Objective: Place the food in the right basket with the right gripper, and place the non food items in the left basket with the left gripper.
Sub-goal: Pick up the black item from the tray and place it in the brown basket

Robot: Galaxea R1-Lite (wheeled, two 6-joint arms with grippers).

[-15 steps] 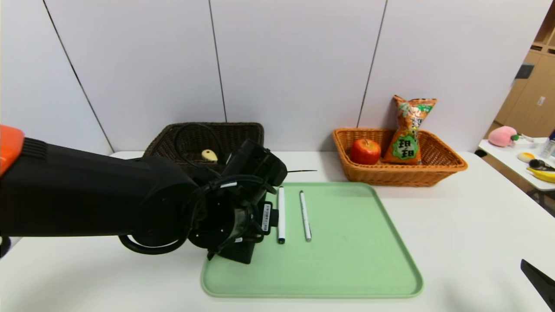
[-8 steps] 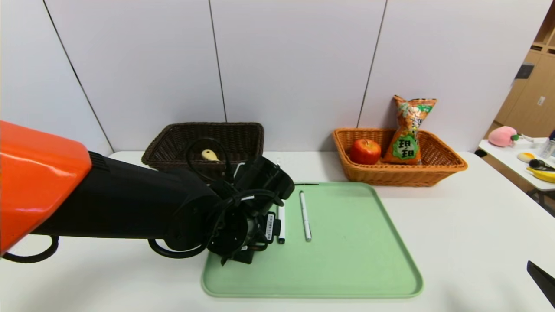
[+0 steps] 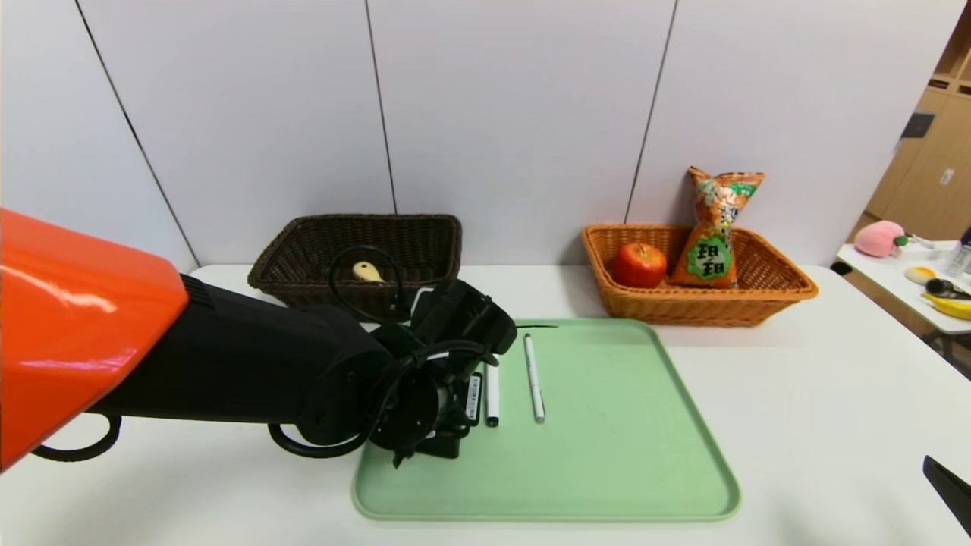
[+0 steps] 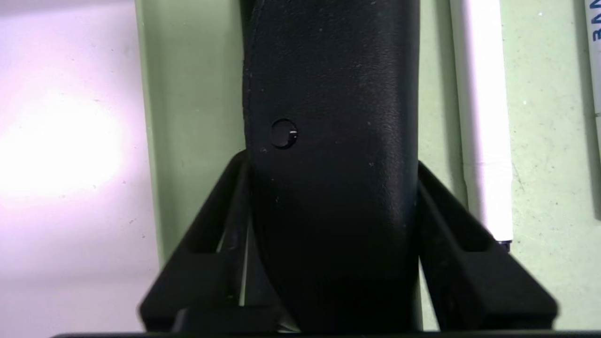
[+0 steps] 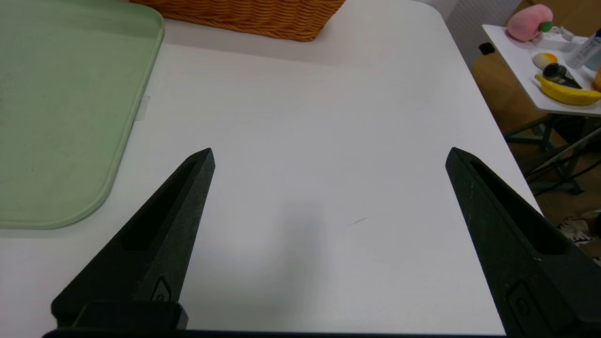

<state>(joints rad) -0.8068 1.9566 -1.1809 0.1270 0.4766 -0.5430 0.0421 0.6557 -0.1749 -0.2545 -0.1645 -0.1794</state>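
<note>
The left gripper (image 4: pixel 328 188) has its fingers (image 4: pixel 450 225) set flush against both sides of a black case (image 4: pixel 328 94), which lies at the left edge of the green tray (image 3: pixel 607 470) just beside a white marker (image 3: pixel 492 394). The case looks light, stiff-shelled and smooth, so a hold across its narrow width near mid-length seems best. The right gripper (image 5: pixel 328 188) is parked over the bare worktop (image 5: pixel 305 117), fingers spread wide.

We note a side table (image 3: pixel 903 292) at far right carrying a pink plush (image 3: pixel 878 237), banana (image 3: pixel 948 305) and small items.
</note>
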